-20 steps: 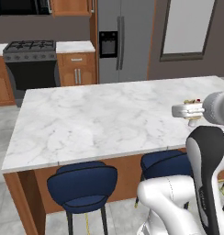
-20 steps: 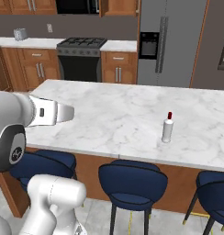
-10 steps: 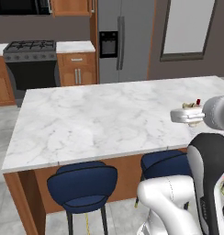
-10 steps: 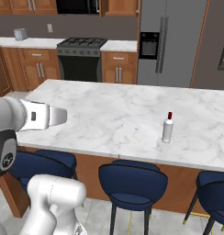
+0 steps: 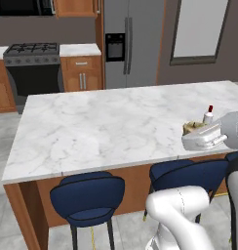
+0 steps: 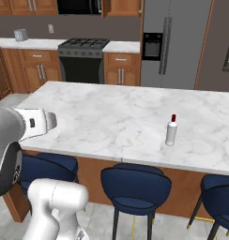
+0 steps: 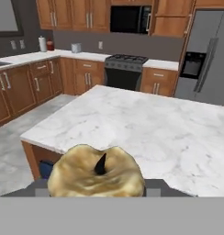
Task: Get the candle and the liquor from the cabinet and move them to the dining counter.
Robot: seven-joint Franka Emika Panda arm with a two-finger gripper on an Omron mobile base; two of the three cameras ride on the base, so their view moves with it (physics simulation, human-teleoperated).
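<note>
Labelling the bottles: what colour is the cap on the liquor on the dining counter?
Red, on the white-grey liquor; the right base view shows it best.

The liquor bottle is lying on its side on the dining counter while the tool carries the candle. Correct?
Not quite. In the right base view the liquor bottle stands upright on the dining counter, red cap on top. The tool does carry the candle.

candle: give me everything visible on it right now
The candle is a short tan-gold cylinder with a mottled, waxy-looking top and a small dark wick at its centre. In the hand view it fills the bottom middle, seen from above, upright, held in the gripper. In the left base view its tan top pokes out at the gripper's end, raised over the near right part of the dining counter, just in front of the liquor. Its sides are mostly hidden.
</note>
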